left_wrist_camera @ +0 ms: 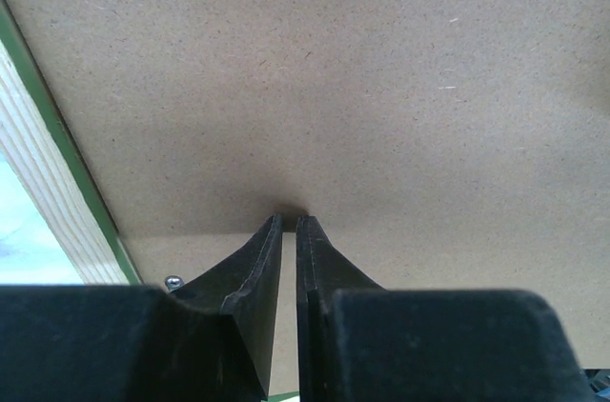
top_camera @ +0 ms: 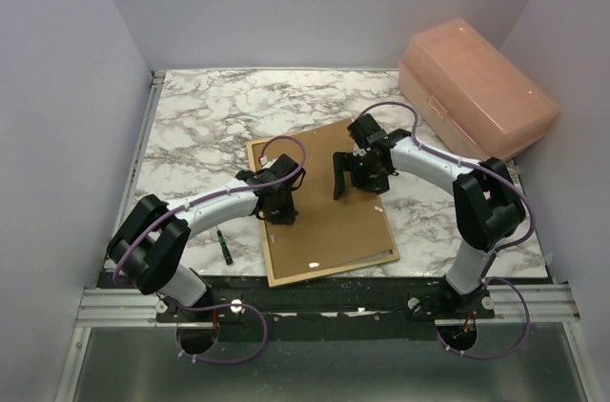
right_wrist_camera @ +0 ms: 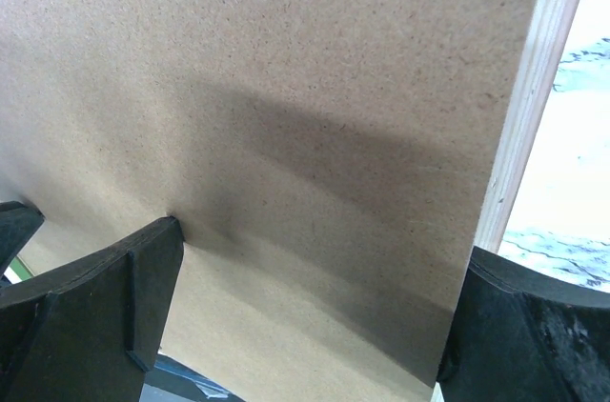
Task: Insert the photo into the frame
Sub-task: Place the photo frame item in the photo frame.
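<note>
Frame: the frame (top_camera: 315,274) lies flat and slightly askew in the middle of the marble table (top_camera: 200,126), pale wood side up. A thin green edge shows along the rail in the left wrist view.
Backing board: a plain brown backing board (top_camera: 329,221) sits inside the rails and fills all but a thin gap along the front rail near the right corner.
Photo: not visible in any view. The board covers almost everything within the frame, so I cannot tell where the print is.
Left gripper: the left gripper (left_wrist_camera: 289,218) is pinched almost closed, with only a thin slit between the fingers and nothing visible in it. Its tips press on the board near the frame's left rail.
Right gripper: the right gripper (right_wrist_camera: 324,242) is spread wide and holds nothing. One fingertip (right_wrist_camera: 164,231) touches the board surface, and the other stands by the pale rail at the board's edge.
In the way: both arms reach over the frame from either side, and the board lies over the opening.
Around: a pink lidded plastic box (top_camera: 477,88) stands at the far right corner, well apart from the frame. A small green and black screwdriver lies on the marble near the frame's left rail, under the left arm. A small metal screw head (left_wrist_camera: 172,281) shows beside the left fingers.
</note>
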`<state>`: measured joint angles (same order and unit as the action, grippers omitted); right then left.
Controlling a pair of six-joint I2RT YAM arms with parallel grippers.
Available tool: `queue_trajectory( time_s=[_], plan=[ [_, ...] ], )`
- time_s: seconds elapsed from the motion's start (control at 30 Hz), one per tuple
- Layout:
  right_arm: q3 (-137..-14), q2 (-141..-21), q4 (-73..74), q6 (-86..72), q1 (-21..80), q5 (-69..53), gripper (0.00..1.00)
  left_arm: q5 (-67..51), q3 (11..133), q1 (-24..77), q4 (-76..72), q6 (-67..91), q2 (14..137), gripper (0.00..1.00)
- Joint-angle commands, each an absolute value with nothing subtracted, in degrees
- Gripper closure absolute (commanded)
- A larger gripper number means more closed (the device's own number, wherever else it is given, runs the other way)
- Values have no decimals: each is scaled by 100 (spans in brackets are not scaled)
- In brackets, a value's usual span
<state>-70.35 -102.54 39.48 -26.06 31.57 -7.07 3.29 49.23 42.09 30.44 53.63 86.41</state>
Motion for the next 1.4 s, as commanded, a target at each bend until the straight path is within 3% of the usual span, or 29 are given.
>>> queue_trajectory(
  time_s=[0.0, 0.3, 0.67, 0.93, 1.0, 1.13, 1.2, 1.27, 1.37],
  plan=[
    [-7187, -9936, 4793, -2381, 3153, 488, 0, 455, 4491, 4219, 3188, 5435, 9057, 86],
    [-7265, -9639, 4719, -2320, 2933, -448, 0, 448, 4422, 4194, 3164, 5449, 9113, 86],
    [-7321, -9466, 5064, -2477, 2865, 578, 0, 439, 4395, 4158, 3155, 5449, 9132, 87],
    [-6895, -9272, 4670, -2403, 2377, -124, 0, 404, 4506, 4160, 3203, 5309, 8774, 84],
    [-6673, -9218, 4538, -2401, 2171, -370, 0, 314, 4556, 4166, 3149, 5178, 8447, 76],
    [-6181, -9128, 4184, -2454, 1903, -886, 0, 7, 4579, 4166, 2930, 4936, 7591, 26],
    [-5935, -9130, 4002, -2498, 1855, -1086, 0, 6, 4588, 4149, 2984, 4922, 7212, 12],
    [-5726, -9177, 3860, -2537, 1839, -1226, 0, 5, 4543, 4108, 3150, 4946, 6880, 6],
    [-5470, -9265, 3683, -2593, 1814, -1289, 1, 5, 4226, 3856, 3413, 5056, 6383, 6]
  ],
)
